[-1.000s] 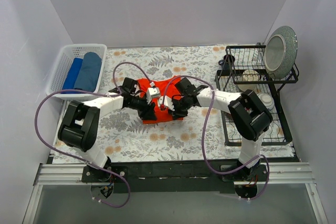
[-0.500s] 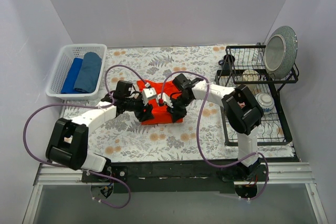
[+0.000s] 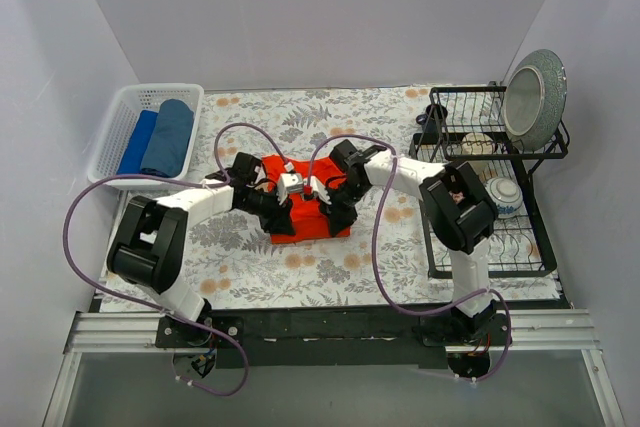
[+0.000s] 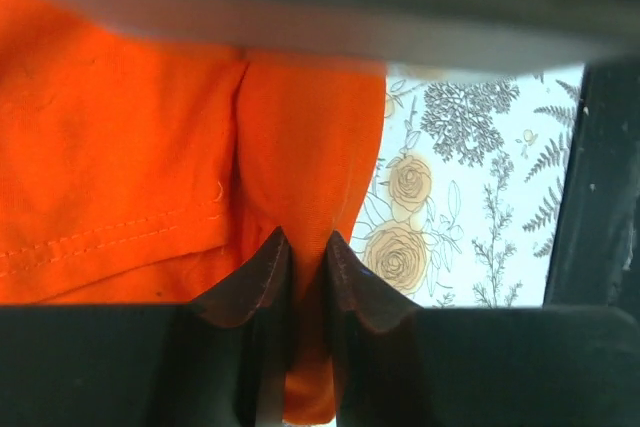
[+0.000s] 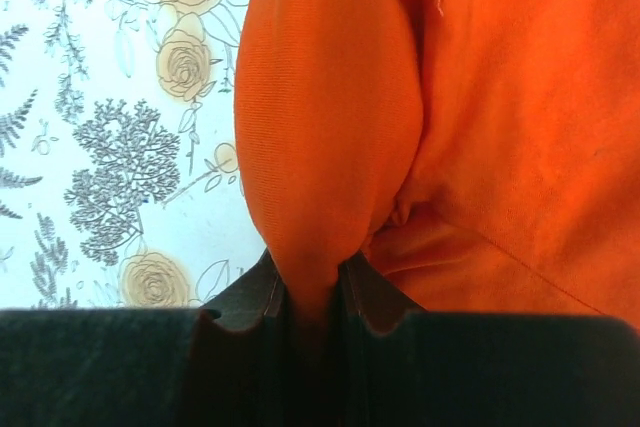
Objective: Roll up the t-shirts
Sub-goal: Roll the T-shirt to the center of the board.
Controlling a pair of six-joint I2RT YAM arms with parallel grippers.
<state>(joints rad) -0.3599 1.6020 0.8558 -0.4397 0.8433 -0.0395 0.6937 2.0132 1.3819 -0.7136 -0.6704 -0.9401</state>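
Note:
The orange-red t-shirt (image 3: 312,227) lies partly folded in the middle of the floral mat. My left gripper (image 3: 282,224) is at its near-left edge and my right gripper (image 3: 331,215) at its near-right edge. In the left wrist view the left gripper (image 4: 303,265) is shut on a fold of the orange cloth (image 4: 120,147). In the right wrist view the right gripper (image 5: 312,292) pinches a rounded fold of the same shirt (image 5: 520,97). A royal blue t-shirt (image 3: 136,143) and a dusty blue t-shirt (image 3: 170,135) lie rolled in the basket.
A white basket (image 3: 108,143) stands at the far left of the floral mat (image 3: 300,272). A black dish rack (image 3: 440,162) with a grey plate (image 3: 535,87) and a white bowl (image 3: 506,195) fills the right side.
The left arm swung its elbow out to the left and back. Its jaws widened and then closed on the shirt's near-left fold. The right gripper kept its grip and barely moved.

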